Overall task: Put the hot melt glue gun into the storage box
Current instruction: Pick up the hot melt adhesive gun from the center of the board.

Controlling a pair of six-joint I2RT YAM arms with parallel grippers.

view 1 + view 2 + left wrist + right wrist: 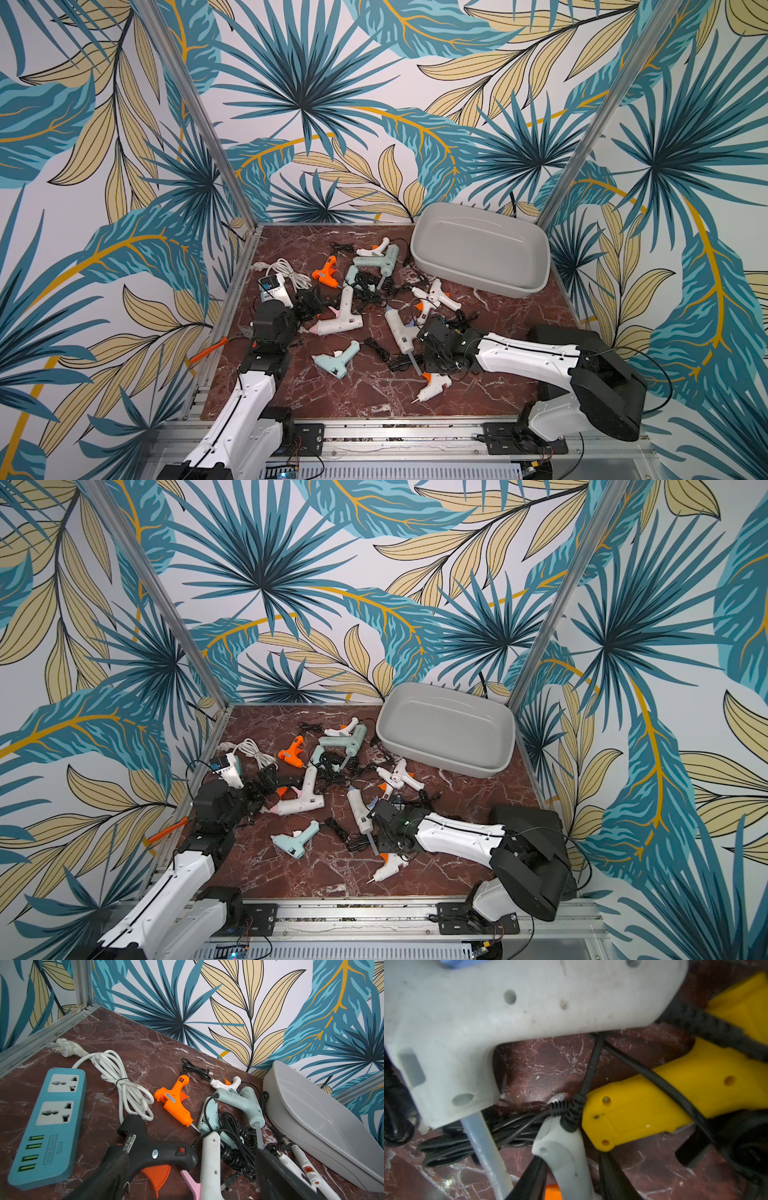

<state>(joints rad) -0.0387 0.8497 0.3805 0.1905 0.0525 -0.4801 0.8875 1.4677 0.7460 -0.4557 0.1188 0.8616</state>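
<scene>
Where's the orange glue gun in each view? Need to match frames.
In a top view: orange glue gun, well left of the storage box.
In a top view: same place, box to its right.
Left wrist: near centre, between power strip and box.
Right wrist: not in it.
Shared landmark: storage box, three views.

Just ahead of the left claw (pixel 189 1150), the black glue gun (pixel 145 1147) reads "LUE GUN". Beside the claw, the blue power strip (pixel 47 1126) says "S204". Farther out, the orange glue gun (pixel 176 1103) sticker shows a warning triangle, print unreadable.
</scene>
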